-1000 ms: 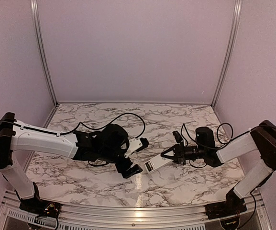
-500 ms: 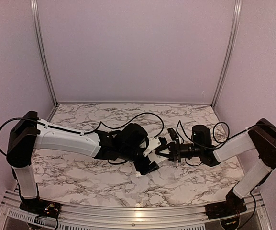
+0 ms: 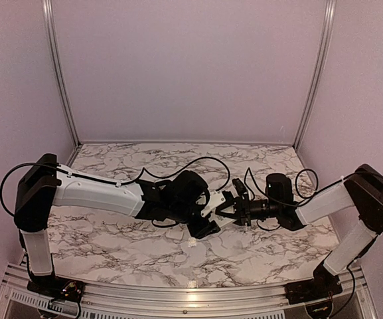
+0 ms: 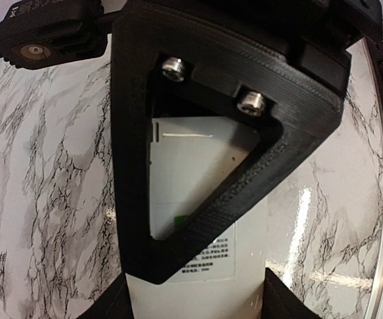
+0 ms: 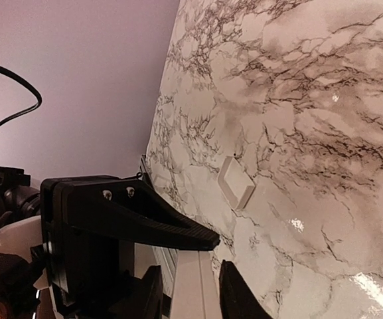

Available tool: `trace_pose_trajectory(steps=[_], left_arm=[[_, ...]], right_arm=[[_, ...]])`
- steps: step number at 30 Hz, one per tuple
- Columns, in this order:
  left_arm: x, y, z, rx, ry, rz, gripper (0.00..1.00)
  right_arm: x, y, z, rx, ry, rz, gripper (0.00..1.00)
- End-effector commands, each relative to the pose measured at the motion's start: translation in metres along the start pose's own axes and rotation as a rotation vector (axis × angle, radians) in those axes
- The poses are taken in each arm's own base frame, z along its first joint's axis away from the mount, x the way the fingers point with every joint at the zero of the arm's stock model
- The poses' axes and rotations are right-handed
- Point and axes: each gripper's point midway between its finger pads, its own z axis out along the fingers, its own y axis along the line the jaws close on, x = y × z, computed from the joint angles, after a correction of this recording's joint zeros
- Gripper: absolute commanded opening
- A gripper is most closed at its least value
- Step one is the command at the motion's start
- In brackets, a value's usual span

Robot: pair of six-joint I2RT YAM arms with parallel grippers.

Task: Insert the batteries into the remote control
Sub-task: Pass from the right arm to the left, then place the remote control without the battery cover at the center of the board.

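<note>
Top view: the left gripper (image 3: 213, 214) and the right gripper (image 3: 227, 211) meet above the table's (image 3: 111, 242) middle.

Left wrist: its fingers press both long edges of the white remote control (image 4: 194, 286).

Right wrist: the remote control stands between its fingers, but I cannot tell if they grip it. A small white cover (image 5: 236, 183) lies on the table.

White remote control (image 4: 198, 179), grey-veined marble table (image 4: 45, 173)
</note>
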Motion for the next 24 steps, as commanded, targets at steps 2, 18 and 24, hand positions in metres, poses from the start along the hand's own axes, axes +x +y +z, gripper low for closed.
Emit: trace_pose_trajectory(steps=[2, 18, 24], left_arm=[[0.024, -0.009, 0.006, 0.031, 0.092, -0.002, 0.41], [0.067, -0.004, 0.035, -0.001, 0.284, -0.096, 0.41], [0.074, -0.004, 0.043, -0.006, 0.323, -0.100, 0.45]], right_arm=[[-0.017, 0.010, -0.006, -0.005, -0.019, -0.038, 0.39], [-0.068, -0.013, -0.093, 0.257, -0.263, -0.125, 0.60], [-0.072, -0.002, -0.100, 0.228, -0.290, -0.154, 0.62]])
